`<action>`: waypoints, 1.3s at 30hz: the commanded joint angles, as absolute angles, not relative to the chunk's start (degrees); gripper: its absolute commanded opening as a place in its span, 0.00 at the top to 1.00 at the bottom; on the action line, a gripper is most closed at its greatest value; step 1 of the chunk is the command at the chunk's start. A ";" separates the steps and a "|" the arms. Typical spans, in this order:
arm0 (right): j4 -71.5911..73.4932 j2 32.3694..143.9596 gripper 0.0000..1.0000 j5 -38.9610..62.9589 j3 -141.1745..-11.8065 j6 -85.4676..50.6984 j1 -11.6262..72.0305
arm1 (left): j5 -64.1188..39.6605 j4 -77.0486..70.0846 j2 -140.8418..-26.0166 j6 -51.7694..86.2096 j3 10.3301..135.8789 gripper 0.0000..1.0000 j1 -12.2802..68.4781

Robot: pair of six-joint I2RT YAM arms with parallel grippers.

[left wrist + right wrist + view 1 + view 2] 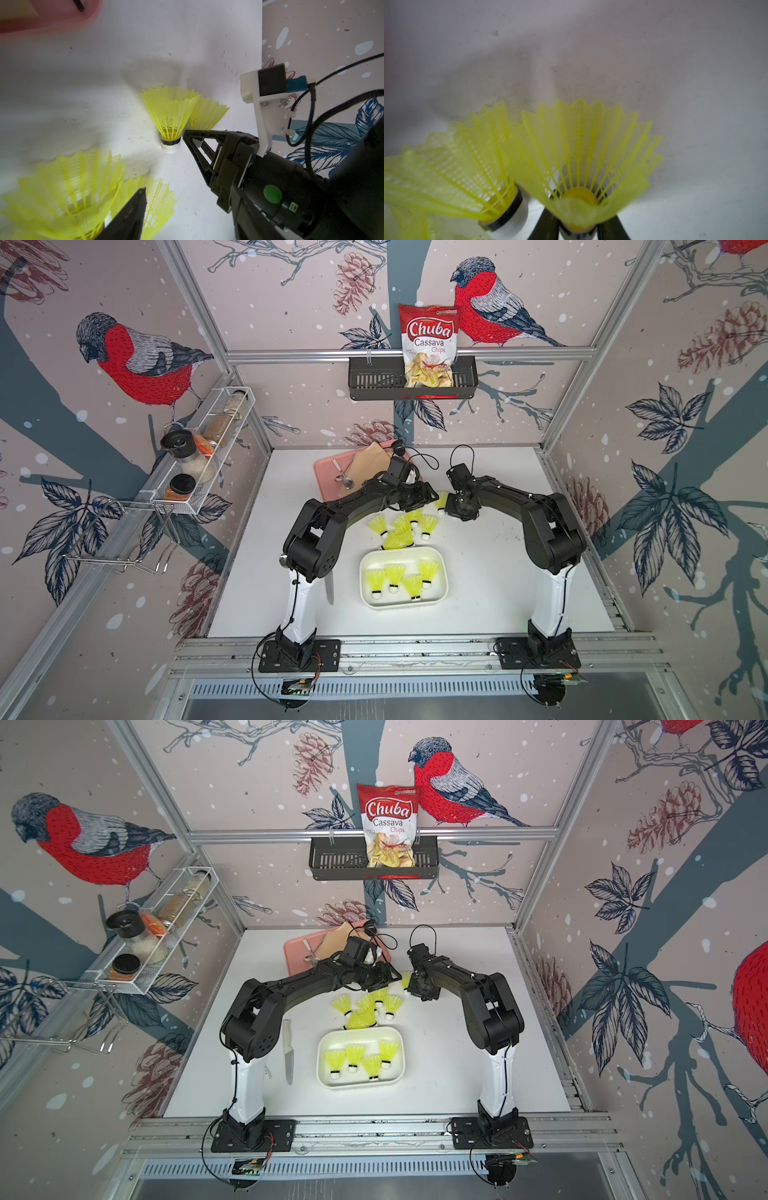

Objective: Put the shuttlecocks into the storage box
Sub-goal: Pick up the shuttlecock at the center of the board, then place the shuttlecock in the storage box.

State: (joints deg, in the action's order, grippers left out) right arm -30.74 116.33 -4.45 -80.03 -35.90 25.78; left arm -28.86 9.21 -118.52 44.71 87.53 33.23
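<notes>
Storage box (405, 602) — four shuttlecocks (395, 574) inside; right jaws clamp another shuttlecock (583, 158).

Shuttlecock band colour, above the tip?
Black. The band on the shuttlecock shows sharpest in the left wrist view.

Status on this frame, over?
Left gripper open by the pile. Right gripper shut on a shuttlecock. Four in box. Neighbour close alongside.

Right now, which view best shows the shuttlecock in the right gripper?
Right wrist view: the held shuttlecock fills it, tip in the right gripper. Left wrist view shows its skirt; both top views, hardly anything.
</notes>
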 commanded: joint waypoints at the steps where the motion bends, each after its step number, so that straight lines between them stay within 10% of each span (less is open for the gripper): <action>1: -32.01 115.74 0.75 -6.15 -79.74 -34.11 26.09 | -28.46 9.80 -118.48 43.40 88.00 0.33 33.45; 20: -37.13 99.77 0.78 -5.19 -72.41 -34.39 28.78 | -28.99 9.18 -106.18 39.90 81.13 0.28 34.63; 39: -48.28 81.99 0.77 -5.31 -64.75 -49.22 56.47 | -23.25 16.22 -75.46 37.99 54.83 0.28 37.12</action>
State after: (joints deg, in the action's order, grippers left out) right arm -45.91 82.81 -5.02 -65.41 -44.36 54.08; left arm -25.12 13.69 -78.04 38.98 56.90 36.18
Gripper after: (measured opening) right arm 0.286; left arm 0.723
